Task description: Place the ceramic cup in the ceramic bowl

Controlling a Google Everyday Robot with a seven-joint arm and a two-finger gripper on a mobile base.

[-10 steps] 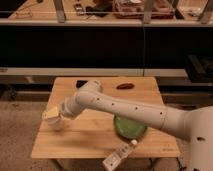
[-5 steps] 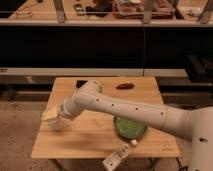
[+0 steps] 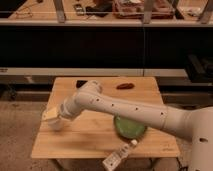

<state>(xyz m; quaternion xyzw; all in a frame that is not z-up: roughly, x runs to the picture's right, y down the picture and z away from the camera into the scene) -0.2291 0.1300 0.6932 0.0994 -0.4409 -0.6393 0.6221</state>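
Observation:
The ceramic cup (image 3: 58,124) is a small whitish shape on the left part of the wooden table, partly covered by my gripper (image 3: 52,118). The gripper hangs right over it at the end of the white arm, which reaches in from the right, and it is open. I cannot tell whether it touches the cup. The ceramic bowl (image 3: 129,128) is wide, glossy and green. It sits near the table's front right, well to the right of the gripper, and the arm crosses over its top edge.
A white remote-like device (image 3: 118,156) lies at the front edge of the table (image 3: 75,147). A reddish-brown object (image 3: 125,86) and a small dark object (image 3: 81,83) lie near the back edge. Dark shelving stands behind the table.

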